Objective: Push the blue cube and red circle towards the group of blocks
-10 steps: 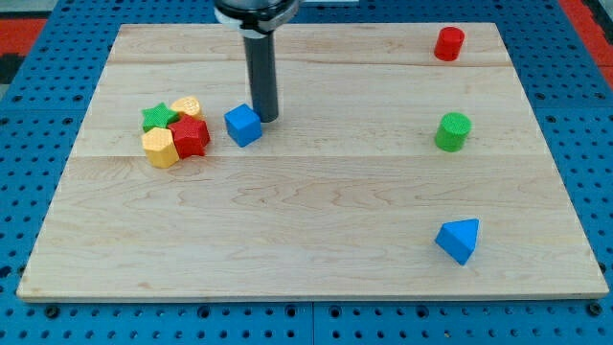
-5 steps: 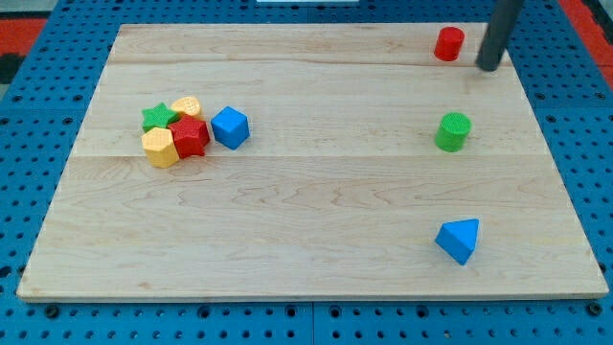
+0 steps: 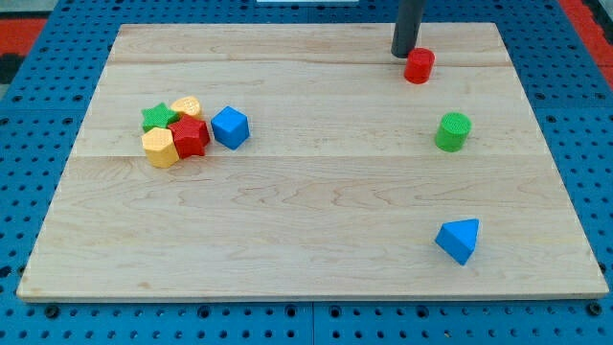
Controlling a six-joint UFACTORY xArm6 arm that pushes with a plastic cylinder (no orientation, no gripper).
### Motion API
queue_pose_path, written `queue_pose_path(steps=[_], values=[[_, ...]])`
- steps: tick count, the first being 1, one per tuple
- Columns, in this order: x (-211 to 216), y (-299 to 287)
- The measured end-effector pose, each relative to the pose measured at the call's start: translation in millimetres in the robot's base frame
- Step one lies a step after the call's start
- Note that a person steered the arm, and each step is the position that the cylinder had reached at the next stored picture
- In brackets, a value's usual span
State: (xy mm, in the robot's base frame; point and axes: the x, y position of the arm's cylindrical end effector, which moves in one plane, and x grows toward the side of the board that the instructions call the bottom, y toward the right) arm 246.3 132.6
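Note:
The blue cube [image 3: 230, 126] rests against the right side of the group at the view's left: a green star [image 3: 155, 117], a yellow block [image 3: 187, 105], a red block [image 3: 190, 137] and a yellow hexagon-like block [image 3: 159, 148]. The red circle [image 3: 419, 65] stands near the view's top right. My tip [image 3: 404, 54] is just left of and slightly above the red circle, touching or nearly touching it.
A green cylinder [image 3: 453, 131] stands at the right of the wooden board [image 3: 306, 240]. A blue triangular block [image 3: 458, 240] lies at the lower right. A blue pegboard surrounds the board.
My tip left the blue cube, which shifted left against the group, went to the top right, then moved left past the red circle. The red circle moved left and slightly down.

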Motion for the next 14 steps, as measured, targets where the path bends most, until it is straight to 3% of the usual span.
queue_pose_path(steps=[5,7,8,9,12,14], values=[[59,44],[93,23],[102,49],[129,37],[149,-96],[201,-98]])
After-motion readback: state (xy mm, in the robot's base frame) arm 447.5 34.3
